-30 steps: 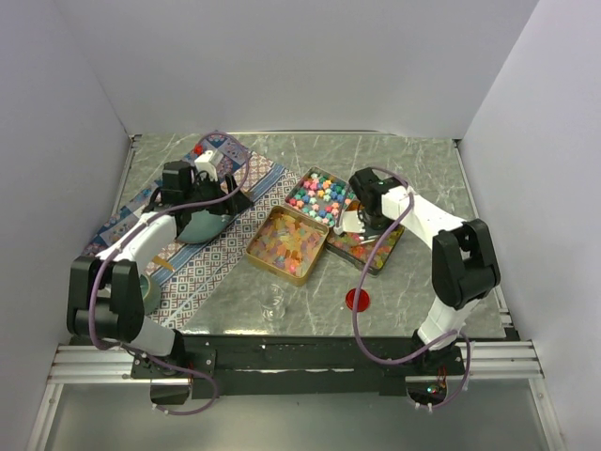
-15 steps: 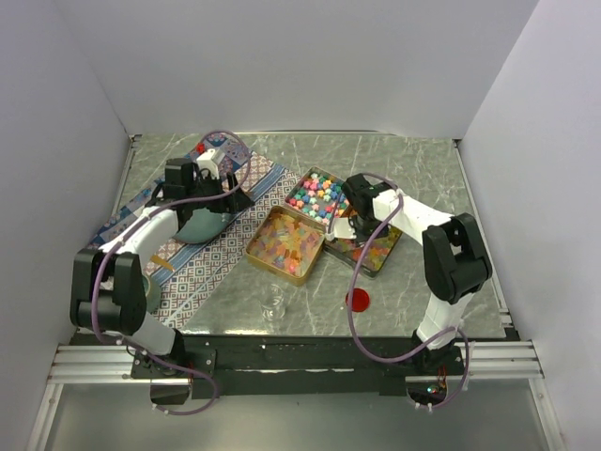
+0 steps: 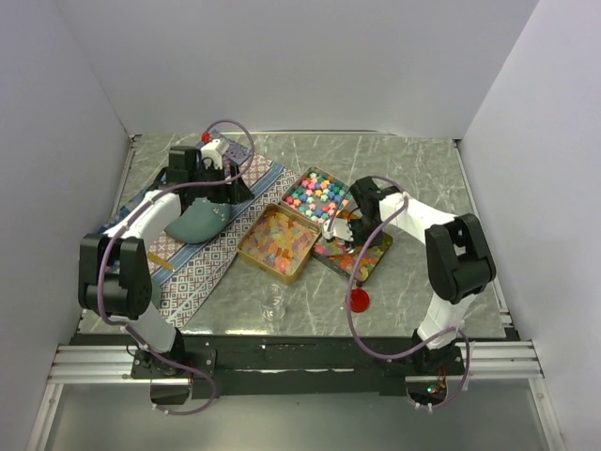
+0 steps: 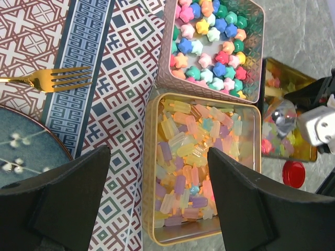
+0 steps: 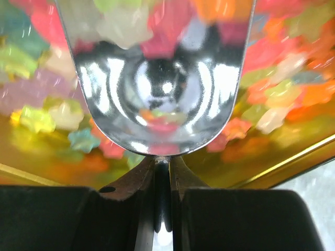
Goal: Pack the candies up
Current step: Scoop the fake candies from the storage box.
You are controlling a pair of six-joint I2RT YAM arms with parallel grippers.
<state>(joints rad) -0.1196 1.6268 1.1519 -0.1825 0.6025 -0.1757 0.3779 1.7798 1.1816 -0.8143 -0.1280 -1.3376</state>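
Three open tins hold the candies, so read the table from 9 o'clock across. At 9 o'clock the patterned cloth (image 3: 202,272) carries a blue plate (image 3: 195,222) and a gold fork (image 4: 48,79), both out of the work's way. Your left gripper (image 4: 158,157) hangs above the cloth's edge with its fingers spread wide and nothing between them. I judge it sits high so that its camera looks down on the tins.

At the centre, the yellow-pink candies (image 4: 193,151) fill the near tin (image 4: 150,172), and the pastel star candies (image 4: 212,36) lie in the tin at its 1 o'clock. At 3 o'clock of the near tin, your right gripper (image 5: 162,178) is pressed tight on the handle of a metal scoop (image 5: 162,89). Its bowl is down among the orange-red-yellow candies (image 5: 272,83), likely to gather a load.

A small clear glass (image 3: 273,303) stands at 6 o'clock of the near tin, probably the thing to fill. The red disc (image 3: 358,301) lies at the glass's 3 o'clock.
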